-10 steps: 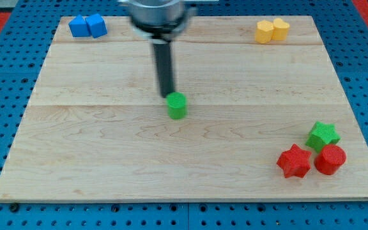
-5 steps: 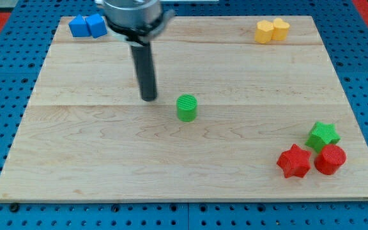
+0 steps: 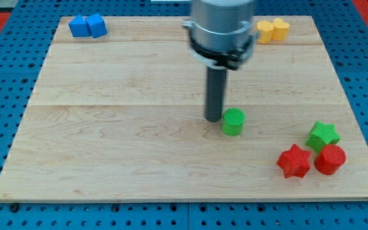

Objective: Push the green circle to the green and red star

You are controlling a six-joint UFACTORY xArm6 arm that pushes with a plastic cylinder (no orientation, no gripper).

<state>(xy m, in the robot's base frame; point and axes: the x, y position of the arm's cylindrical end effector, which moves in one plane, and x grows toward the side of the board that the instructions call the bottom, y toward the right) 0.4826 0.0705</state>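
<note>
The green circle [image 3: 233,121] stands on the wooden board [image 3: 107,147], right of the middle. My tip [image 3: 213,119] is just to the circle's left, touching or nearly touching it. The green star [image 3: 322,135] lies near the board's right edge, with the red star [image 3: 294,161] below and to its left. The circle is well to the left of both stars.
A red circle [image 3: 330,159] sits right of the red star, under the green star. Two blue blocks [image 3: 87,26] are at the top left corner. Two yellow blocks [image 3: 271,29] are at the top right, partly behind the arm.
My tip swung from the circle's upper left, out to the left, then right against it. The green circle has slid right and slightly down, towards the stars.
</note>
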